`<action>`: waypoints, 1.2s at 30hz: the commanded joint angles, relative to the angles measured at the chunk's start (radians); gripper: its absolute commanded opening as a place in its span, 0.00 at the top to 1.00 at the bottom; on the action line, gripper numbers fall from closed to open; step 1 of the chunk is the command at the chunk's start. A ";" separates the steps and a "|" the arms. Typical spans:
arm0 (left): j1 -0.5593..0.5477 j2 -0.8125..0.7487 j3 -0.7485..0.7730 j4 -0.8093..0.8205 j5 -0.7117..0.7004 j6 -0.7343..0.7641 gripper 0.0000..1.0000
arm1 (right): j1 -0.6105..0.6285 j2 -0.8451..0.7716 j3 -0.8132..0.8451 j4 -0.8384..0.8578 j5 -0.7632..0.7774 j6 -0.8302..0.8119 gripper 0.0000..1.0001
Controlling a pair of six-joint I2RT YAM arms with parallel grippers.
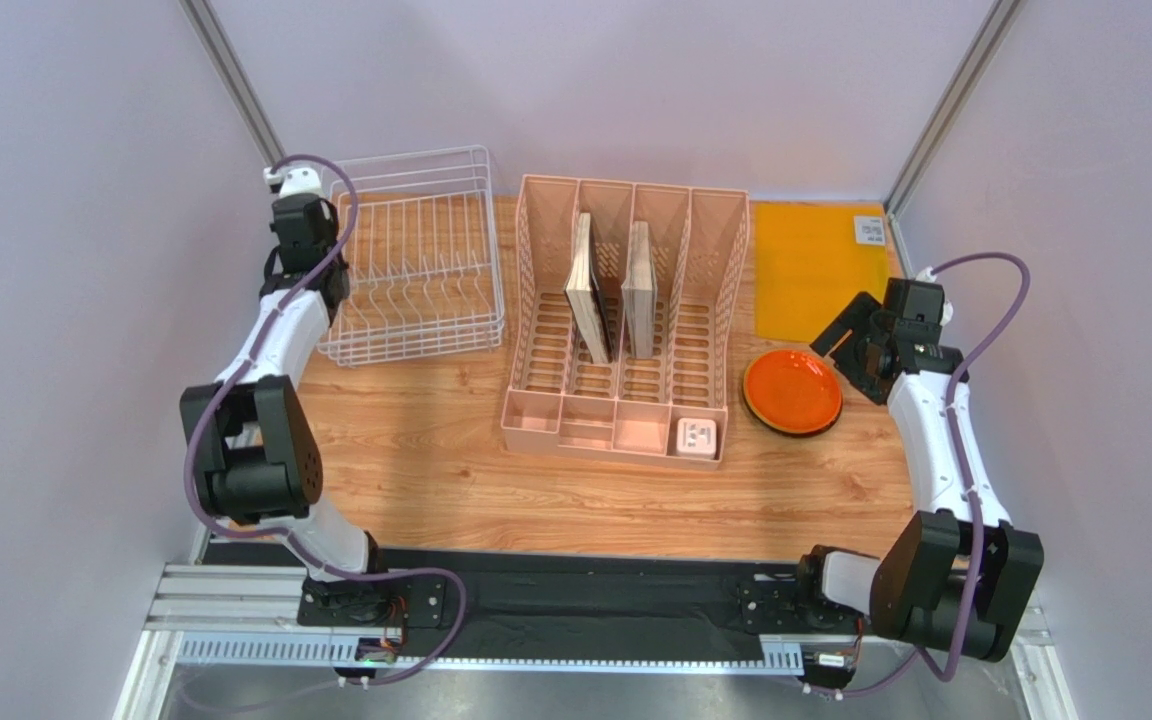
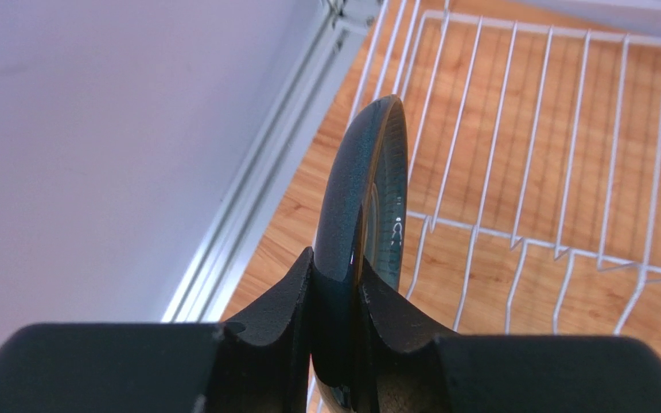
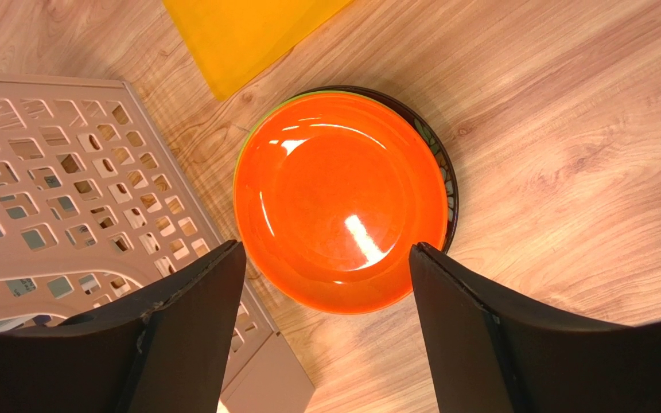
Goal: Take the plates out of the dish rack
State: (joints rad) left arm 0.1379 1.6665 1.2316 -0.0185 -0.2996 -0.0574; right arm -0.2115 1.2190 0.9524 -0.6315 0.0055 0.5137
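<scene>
My left gripper (image 1: 304, 225) is at the left edge of the white wire dish rack (image 1: 414, 155). In the left wrist view the gripper (image 2: 336, 267) is shut on the rim of the dark slate blue plate (image 2: 360, 181), which stands on edge beside the rack's wires (image 2: 515, 234). The orange plate (image 1: 793, 390) lies on the table at the right, on top of a stack. My right gripper (image 1: 850, 338) is open and empty just above it. In the right wrist view the gripper (image 3: 325, 258) is spread over the orange plate (image 3: 342, 194). A lime green edge (image 3: 252, 138) and a dark rim (image 3: 448, 176) show beneath it.
A pink slotted organiser (image 1: 537, 300) stands mid-table with two beige boards (image 1: 588, 285) upright in it and a small white item (image 1: 698, 437) in a front compartment. A yellow mat (image 1: 815, 263) lies at the back right. A wall and metal frame (image 2: 248, 198) run close by the rack's left side.
</scene>
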 commanded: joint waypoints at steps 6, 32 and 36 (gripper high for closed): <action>-0.026 -0.227 0.038 -0.016 0.025 -0.047 1.00 | 0.006 -0.090 0.054 -0.002 0.011 -0.027 0.24; -0.383 -0.617 -0.354 0.121 0.706 -0.691 1.00 | 0.103 -0.357 0.080 0.041 -0.591 -0.087 0.18; -0.461 -0.636 -0.383 0.147 0.691 -0.713 1.00 | 0.129 -0.368 0.028 0.099 -0.660 -0.058 0.18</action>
State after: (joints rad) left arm -0.2695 1.0904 0.8490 -0.0151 0.3836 -0.7097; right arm -0.1062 0.8646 1.0187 -0.6060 -0.5529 0.4400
